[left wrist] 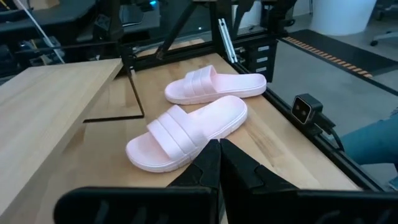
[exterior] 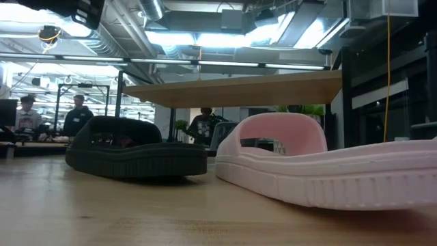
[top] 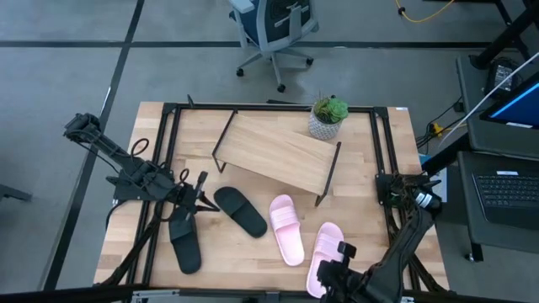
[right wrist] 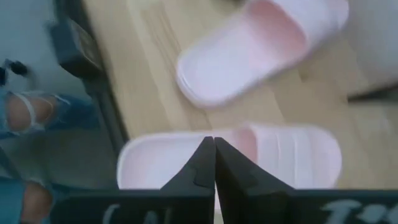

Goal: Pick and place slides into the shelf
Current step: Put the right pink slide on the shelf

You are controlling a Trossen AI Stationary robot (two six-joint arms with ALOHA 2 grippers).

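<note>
Pink slides (top: 286, 229) lie outside the seemingly bare shelf (top: 274, 153).

No legible text, label, brand, number or sign is found in any view. The pale pink slide (exterior: 328, 167) nearest the low camera carries no visible marking inside its strap opening. The right tool (right wrist: 214, 163) shows faint pale characters along its body in the right wrist view; these are blurred beyond reading. The laptop screen (top: 518, 108) beside the worktop shows only a blue glow, with no readable content. The black slide (exterior: 133, 152), the shelf (top: 278, 153) and the plant pot (top: 323, 126) bear no visible markings.
</note>
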